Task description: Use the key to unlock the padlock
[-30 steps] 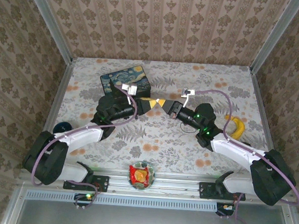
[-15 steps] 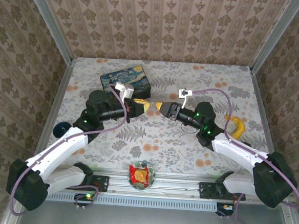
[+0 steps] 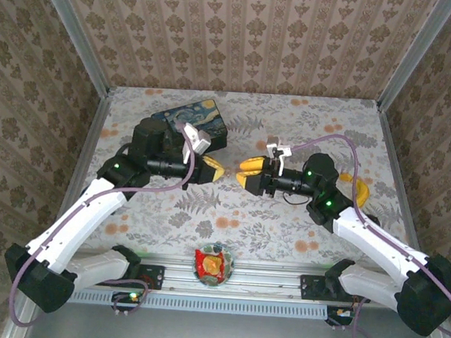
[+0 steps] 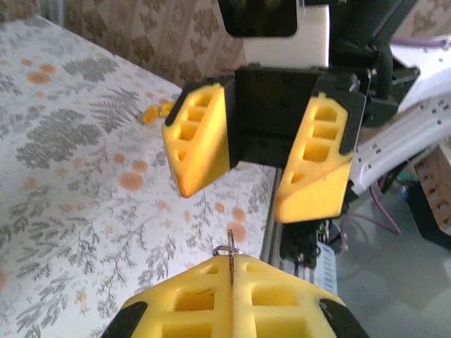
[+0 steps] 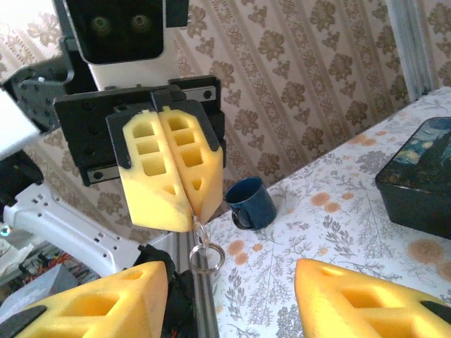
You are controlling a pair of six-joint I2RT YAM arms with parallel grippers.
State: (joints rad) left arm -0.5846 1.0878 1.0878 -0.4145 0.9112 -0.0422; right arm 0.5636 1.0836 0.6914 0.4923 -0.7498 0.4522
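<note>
Status: my left gripper sits just in front of the Starry Night tin, off its right corner, clamped tight. Its two yellow wedge fingers, moulded with square pockets, meet flush along one seam. Pinched at the tip of that seam is a thin silver loop. A round wire ring hangs off the loop, and nothing hangs from the ring. Can't tell if this is the key.

Padlock: can't tell whether the loop is its shackle. Anything deeper is hidden between the pads.

My right gripper faces the left one nose to nose, a little further right of the tin, fingers spread and holding nothing. It has the same yellow pocketed wedges on a black carrier. The ring hangs in the gap between them, held by the left gripper.

The tin is flat and rectangular with a glossy dark lid in swirly blue-yellow print, lying flat on the floral-patterned table. A glossy dark-blue mug stands upright off to the tin's left. A yellow curved banana-shaped thing lies well right of the tin. A crinkly red-and-yellow packet sits well in front of the tin at the near rail.
</note>
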